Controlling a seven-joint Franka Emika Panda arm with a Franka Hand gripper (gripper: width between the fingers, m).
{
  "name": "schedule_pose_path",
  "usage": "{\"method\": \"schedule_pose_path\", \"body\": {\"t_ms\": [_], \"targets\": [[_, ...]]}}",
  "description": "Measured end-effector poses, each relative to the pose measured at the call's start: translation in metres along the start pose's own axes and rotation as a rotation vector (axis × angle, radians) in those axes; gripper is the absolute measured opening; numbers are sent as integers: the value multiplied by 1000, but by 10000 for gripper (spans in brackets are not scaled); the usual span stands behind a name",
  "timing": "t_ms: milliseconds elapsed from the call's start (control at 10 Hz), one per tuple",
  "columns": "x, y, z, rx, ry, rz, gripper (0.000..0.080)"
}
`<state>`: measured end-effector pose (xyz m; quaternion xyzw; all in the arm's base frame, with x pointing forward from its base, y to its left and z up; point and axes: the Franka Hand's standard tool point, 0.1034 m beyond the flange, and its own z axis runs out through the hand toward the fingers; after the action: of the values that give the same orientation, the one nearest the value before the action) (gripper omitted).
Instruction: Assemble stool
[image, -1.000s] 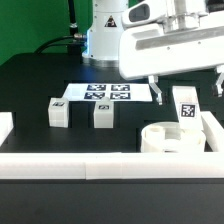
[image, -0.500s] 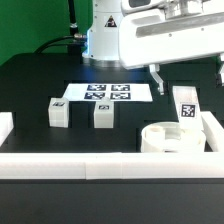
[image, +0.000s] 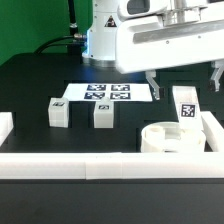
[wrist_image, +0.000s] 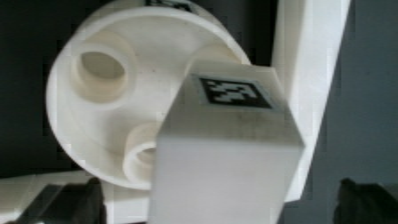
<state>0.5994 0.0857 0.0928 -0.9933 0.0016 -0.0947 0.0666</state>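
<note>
The white round seat (image: 165, 137) lies at the exterior view's right, by the front rail. A white leg block (image: 185, 108) with a tag stands upright in the seat's right-hand socket. My gripper (image: 185, 85) hangs open above this block, one finger on each side, touching nothing. In the wrist view the block (wrist_image: 222, 150) fills the space between my dark fingertips (wrist_image: 63, 200), with the seat (wrist_image: 125, 90) beyond it and my gripper (wrist_image: 214, 205) astride the block. Two more leg blocks (image: 58, 112) (image: 102, 115) stand on the black table at the left.
The marker board (image: 105, 93) lies flat behind the two left blocks. White border rails run along the front (image: 100, 160), the right (image: 212, 125) and the left (image: 5, 125). The arm's white base (image: 100, 40) stands at the back.
The gripper rose a little half a second ago and is still raised over the upright leg block. The blocks and the seat have not moved.
</note>
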Motion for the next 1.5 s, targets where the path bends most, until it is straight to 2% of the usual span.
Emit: {"method": "schedule_pose_path", "body": {"t_ms": [200,500,800,1200,1300,1500], "targets": [[-5,-5,-2,21,-139,20,649],[-3,-5,0,21,-138,-14,649],[-5,-10,3,-13,-161,-362,649],[-5,-6,4,3,-160,-661,649],[-4,-12,8,-13,-140,-817,649],[-5,-18,10,-21,-149,-1011,649]]}}
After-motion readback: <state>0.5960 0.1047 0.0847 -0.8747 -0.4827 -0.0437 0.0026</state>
